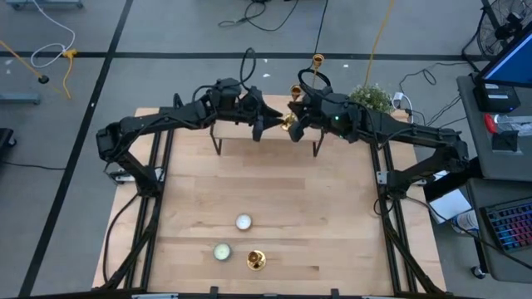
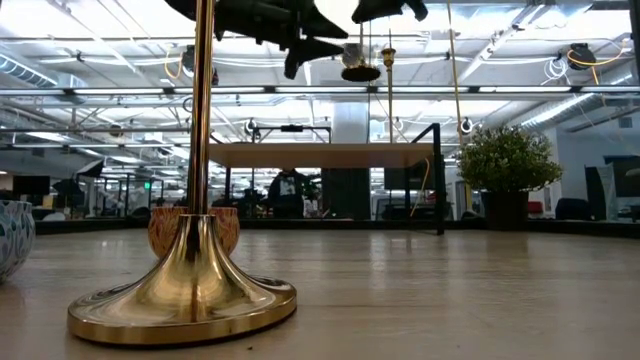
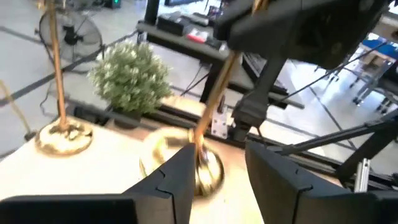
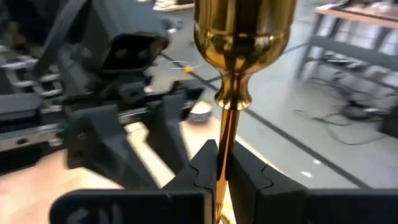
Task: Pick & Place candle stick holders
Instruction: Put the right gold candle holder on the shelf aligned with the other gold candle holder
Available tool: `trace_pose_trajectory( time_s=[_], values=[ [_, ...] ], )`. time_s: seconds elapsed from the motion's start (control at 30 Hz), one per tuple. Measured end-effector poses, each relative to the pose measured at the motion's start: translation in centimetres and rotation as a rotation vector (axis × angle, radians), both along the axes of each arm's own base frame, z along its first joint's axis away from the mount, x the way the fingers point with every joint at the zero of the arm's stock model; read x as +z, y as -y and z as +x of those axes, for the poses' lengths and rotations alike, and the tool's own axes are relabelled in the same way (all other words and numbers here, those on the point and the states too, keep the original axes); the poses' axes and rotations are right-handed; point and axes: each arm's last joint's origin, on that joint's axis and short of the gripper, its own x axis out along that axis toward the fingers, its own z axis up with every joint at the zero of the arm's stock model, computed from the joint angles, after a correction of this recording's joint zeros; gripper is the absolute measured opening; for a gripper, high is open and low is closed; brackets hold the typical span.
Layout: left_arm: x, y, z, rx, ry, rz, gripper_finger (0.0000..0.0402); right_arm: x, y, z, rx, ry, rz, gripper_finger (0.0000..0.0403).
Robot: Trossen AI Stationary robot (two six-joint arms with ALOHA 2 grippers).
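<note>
My right gripper (image 1: 297,112) is shut on a gold candle stick holder (image 1: 293,104), held high over the table's far middle with its cup (image 4: 244,31) up. My left gripper (image 1: 258,126) hangs open just to its left, its fingers (image 3: 180,180) close before the holder's round base (image 3: 208,171); I cannot tell whether they touch it. A second holder (image 1: 317,60) stands on its base (image 3: 63,137) at the far edge. A third holder (image 1: 256,260) stands on its base (image 2: 185,300) near the front edge. My right gripper pinches the holder's slim stem (image 4: 225,134) between its two fingers, a little below the cup. The fingers come about level from the table's right side and lie across the stem. The holder hangs clear of the table, base (image 2: 360,72) down.
A white candle (image 1: 243,222) and a greenish candle (image 1: 221,251) lie near the front middle. A small potted plant (image 1: 370,97) stands at the far right. A dark frame's legs (image 1: 218,145) rise at the far edge. A patterned bowl (image 2: 10,235) shows at the low view's left.
</note>
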Motion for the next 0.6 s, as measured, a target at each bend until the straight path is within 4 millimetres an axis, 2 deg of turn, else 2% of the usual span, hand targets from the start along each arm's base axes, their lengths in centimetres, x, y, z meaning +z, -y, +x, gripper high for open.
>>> trace_pose_trajectory(
  time_s=[0.17,0.37,0.5,0.6],
  values=[
    [-0.3,-0.4,-0.3,-0.007,-0.031,-0.029,0.0171,-1.4,1.1,-0.2,-0.099,-0.088,-0.036,0.0012],
    [0.1,0.0,-0.6,-0.029,-0.026,-0.045,0.0176,-5.6,3.0,-0.3,-0.215,-0.159,-0.04,0.0012],
    [1.3,0.6,-1.3,-0.03,0.007,-0.051,0.0177,-7.6,3.3,-0.1,-0.228,-0.148,-0.043,0.0012],
    [2.5,1.0,-2.1,-0.017,0.037,-0.034,0.0177,-8.1,3.3,-0.1,-0.239,-0.121,-0.053,0.0012]
  ],
)
